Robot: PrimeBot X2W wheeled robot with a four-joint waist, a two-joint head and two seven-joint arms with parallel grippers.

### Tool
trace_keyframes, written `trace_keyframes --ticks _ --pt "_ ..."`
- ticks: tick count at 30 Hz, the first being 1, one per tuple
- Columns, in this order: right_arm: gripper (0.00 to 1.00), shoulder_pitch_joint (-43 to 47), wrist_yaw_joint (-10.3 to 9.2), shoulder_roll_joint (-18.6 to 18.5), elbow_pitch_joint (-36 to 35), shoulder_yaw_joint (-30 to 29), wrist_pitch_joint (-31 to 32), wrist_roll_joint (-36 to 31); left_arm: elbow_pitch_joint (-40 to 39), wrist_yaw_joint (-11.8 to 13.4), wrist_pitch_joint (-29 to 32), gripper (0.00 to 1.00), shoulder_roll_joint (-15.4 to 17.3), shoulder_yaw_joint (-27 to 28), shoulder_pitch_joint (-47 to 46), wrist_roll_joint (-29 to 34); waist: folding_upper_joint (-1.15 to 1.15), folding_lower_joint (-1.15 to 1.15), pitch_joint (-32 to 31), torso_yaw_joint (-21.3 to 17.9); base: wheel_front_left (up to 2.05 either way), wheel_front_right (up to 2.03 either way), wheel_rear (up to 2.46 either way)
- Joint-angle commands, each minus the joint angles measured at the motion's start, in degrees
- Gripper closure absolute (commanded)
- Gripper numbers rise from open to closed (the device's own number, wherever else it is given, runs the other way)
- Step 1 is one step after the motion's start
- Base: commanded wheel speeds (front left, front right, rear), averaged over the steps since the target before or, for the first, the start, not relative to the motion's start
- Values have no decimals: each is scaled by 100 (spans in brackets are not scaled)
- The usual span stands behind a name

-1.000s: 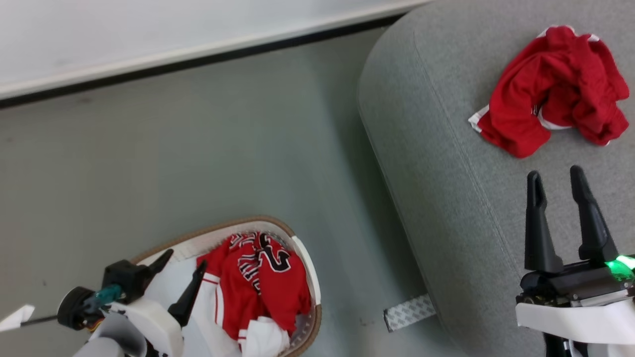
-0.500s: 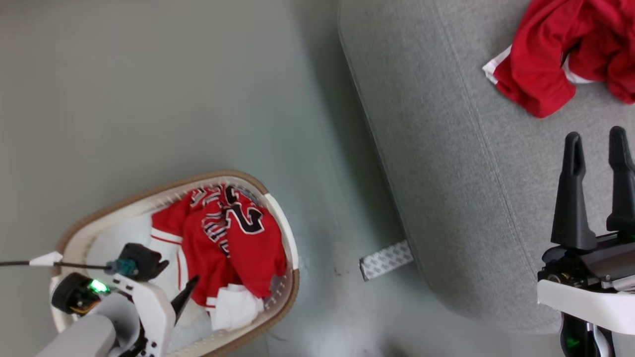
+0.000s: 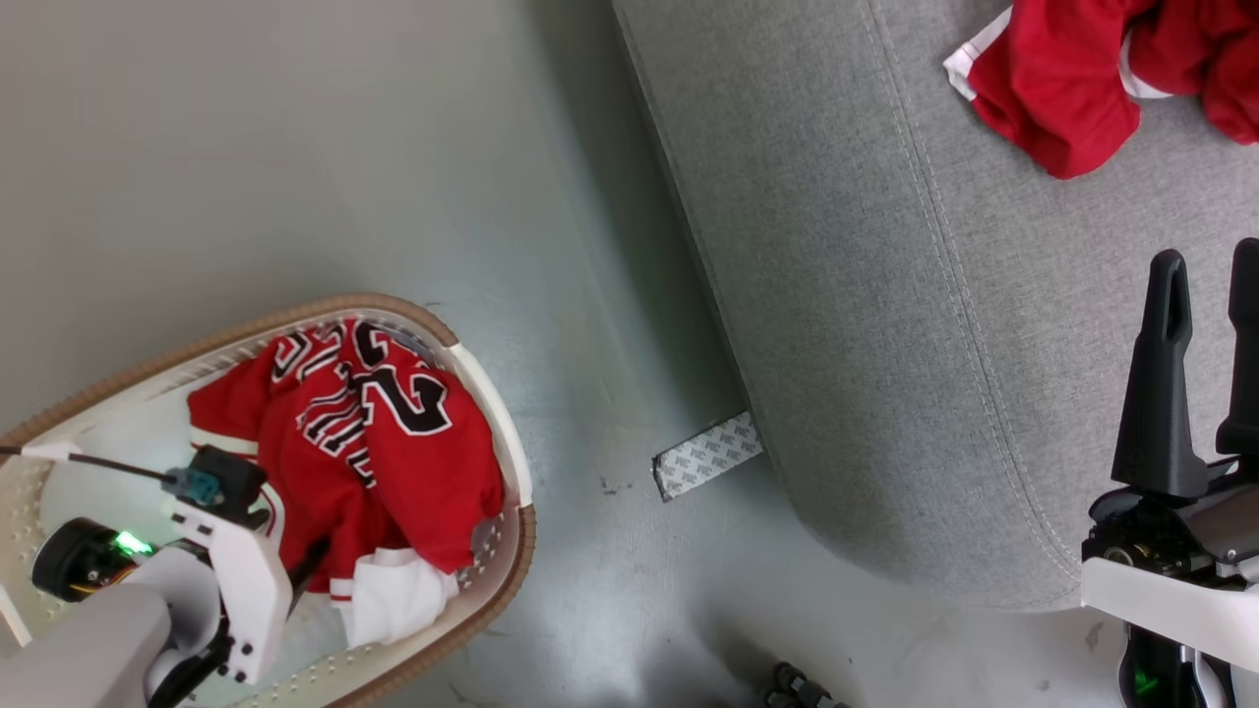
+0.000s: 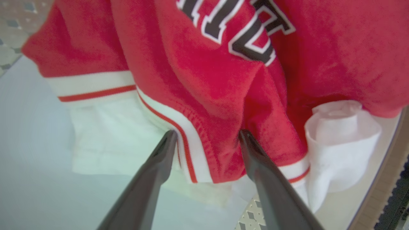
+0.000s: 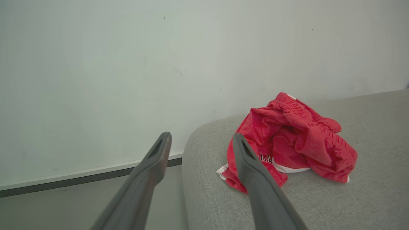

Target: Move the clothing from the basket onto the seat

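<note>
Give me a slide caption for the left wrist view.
Open left gripper poised at the white-trimmed hem of the red jersey lying in the basket.

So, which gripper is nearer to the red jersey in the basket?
Left. The left gripper is down in the basket, open, fingertips at the white-trimmed edge of the jersey. The right gripper, also open, hangs over the grey seat, well away from it.

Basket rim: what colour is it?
The basket rim is tan-brown; the head view shows it best.
</note>
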Motion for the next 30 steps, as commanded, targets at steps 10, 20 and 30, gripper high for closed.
trace_keyframes --ticks 10,20,30 --pt "0 107 -13 7 -55 -62 2 116 427 9 -71 4 -93 -545 -434 -362 0 -1 181 2 0 0 0" --pt "0 -49 -13 7 98 26 1 84 528 9 -438 100 -143 -1026 -636 -705 0 -1 20 -30 0 0 0" --pt "0 -76 -13 3 420 10 1 -390 508 9 -1077 100 -643 -1326 -398 -1090 0 -1 -971 256 0 0 0"
